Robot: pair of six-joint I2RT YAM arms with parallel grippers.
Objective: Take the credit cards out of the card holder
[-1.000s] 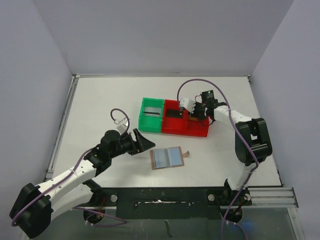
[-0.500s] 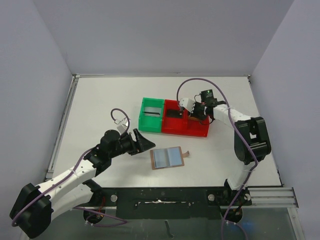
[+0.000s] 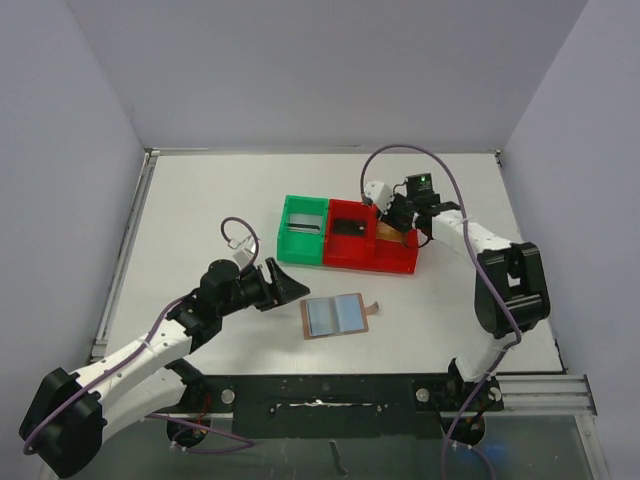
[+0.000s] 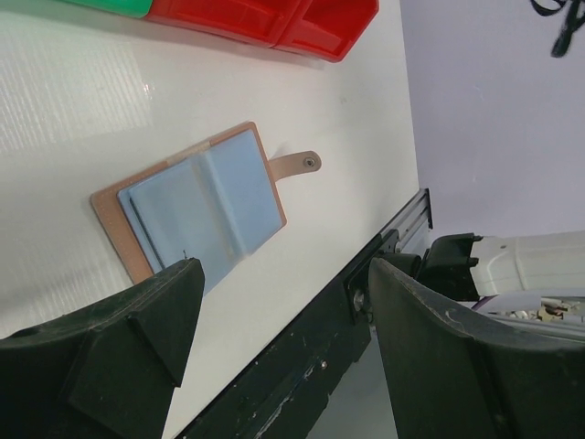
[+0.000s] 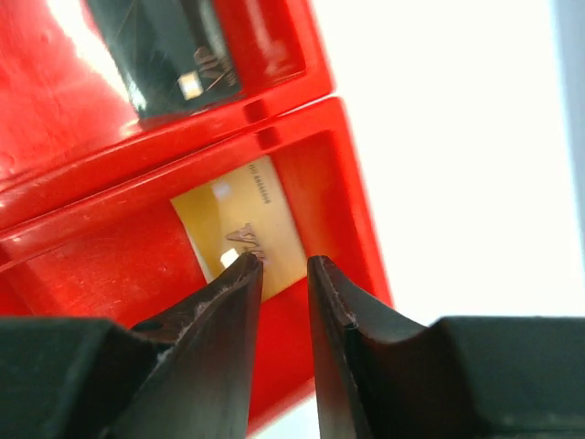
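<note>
Green bin [image 3: 300, 250] touching red bin [image 3: 350, 262] — side by side

You've got the flat brown leather-like bifold card holder [image 3: 336, 316] open on the white table [image 3: 200, 220], blue-grey pockets up. The gold credit card [image 5: 242, 229] and the dark card [image 5: 169, 46] lie flat in neighbouring red bin [image 3: 370, 263] compartments.

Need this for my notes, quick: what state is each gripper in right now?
Left gripper: wide open, empty.
Right gripper: slightly open, empty, just above the gold card in the red bin.
</note>
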